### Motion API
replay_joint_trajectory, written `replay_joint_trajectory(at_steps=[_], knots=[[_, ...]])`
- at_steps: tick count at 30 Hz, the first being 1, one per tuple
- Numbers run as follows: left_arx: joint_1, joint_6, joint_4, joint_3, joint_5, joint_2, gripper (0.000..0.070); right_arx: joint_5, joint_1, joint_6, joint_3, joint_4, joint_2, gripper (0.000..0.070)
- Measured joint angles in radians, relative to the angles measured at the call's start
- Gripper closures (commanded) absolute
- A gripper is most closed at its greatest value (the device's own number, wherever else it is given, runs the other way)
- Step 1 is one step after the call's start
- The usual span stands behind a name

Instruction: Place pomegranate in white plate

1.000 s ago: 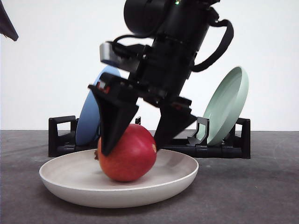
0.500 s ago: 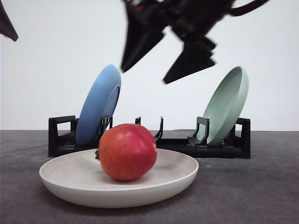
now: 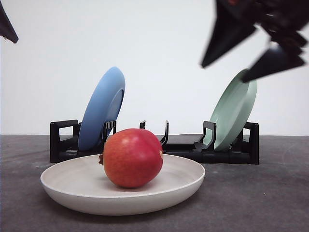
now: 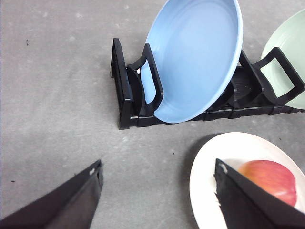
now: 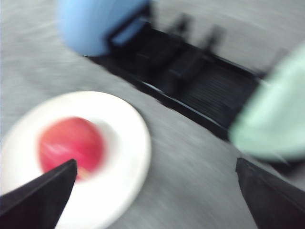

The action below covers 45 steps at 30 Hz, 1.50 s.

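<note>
A: Front view first. Where is the fruit?
B: The pomegranate (image 3: 133,158) sits inside the white plate (image 3: 63,186), near its middle, near the front edge of the tabletop (image 3: 260,198). The right gripper (image 3: 251,50) hangs high toward the right edge, blurred, fingers apart, holding nothing. Behind the plate a black rack (image 3: 63,140) carries a blue plate (image 3: 102,107) and a pale green plate (image 3: 234,111), both leaning on edge.
A: Left wrist view?
B: The left gripper (image 4: 157,200) is above bare tabletop, fingers (image 4: 71,200) spread wide and empty. One finger overlaps the white plate (image 4: 209,167), where the pomegranate (image 4: 269,179) lies. The blue plate (image 4: 195,57) stands in the rack (image 4: 126,95).
A: Right wrist view?
B: Blurred. Fingers (image 5: 38,195) wide apart; the pomegranate (image 5: 69,145) is on the white plate (image 5: 128,148), the rack (image 5: 190,86) beyond.
</note>
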<state>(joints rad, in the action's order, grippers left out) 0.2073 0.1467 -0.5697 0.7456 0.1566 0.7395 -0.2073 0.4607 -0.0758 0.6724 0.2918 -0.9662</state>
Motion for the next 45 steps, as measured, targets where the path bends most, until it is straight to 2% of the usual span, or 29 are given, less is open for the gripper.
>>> replay_joint_trajectory(at_steps=[9, 15, 16, 17, 18, 19, 20, 42, 45], knots=[[0.000, 0.000, 0.000, 0.000, 0.000, 0.000, 0.0266, 0.001, -0.212, -0.009, -0.087, 0.087, 0.103, 0.0018], [0.000, 0.000, 0.000, 0.000, 0.000, 0.000, 0.0266, 0.001, -0.240, -0.009, -0.087, 0.097, 0.103, 0.0018], [0.000, 0.000, 0.000, 0.000, 0.000, 0.000, 0.0294, 0.000, -0.240, -0.009, -0.087, 0.100, 0.103, 0.0068], [0.000, 0.000, 0.000, 0.000, 0.000, 0.000, 0.0378, 0.000, -0.240, -0.009, -0.087, 0.102, 0.103, 0.0177], [0.000, 0.000, 0.000, 0.000, 0.000, 0.000, 0.0526, 0.000, -0.240, -0.010, -0.087, 0.103, 0.103, 0.0350], [0.000, 0.000, 0.000, 0.000, 0.000, 0.000, 0.0619, 0.000, -0.240, -0.010, -0.087, 0.103, 0.103, 0.0555], [0.000, 0.000, 0.000, 0.000, 0.000, 0.000, 0.0680, 0.001, -0.241, -0.010, -0.087, 0.103, 0.103, 0.0696], [0.000, 0.001, 0.005, 0.000, 0.000, -0.002, 0.0684, 0.000, -0.241, -0.010, -0.087, 0.104, 0.103, 0.0683], [-0.003, -0.010, 0.048, -0.029, 0.000, -0.021, 0.0684, 0.000, -0.241, -0.010, -0.087, 0.104, 0.103, 0.0683]])
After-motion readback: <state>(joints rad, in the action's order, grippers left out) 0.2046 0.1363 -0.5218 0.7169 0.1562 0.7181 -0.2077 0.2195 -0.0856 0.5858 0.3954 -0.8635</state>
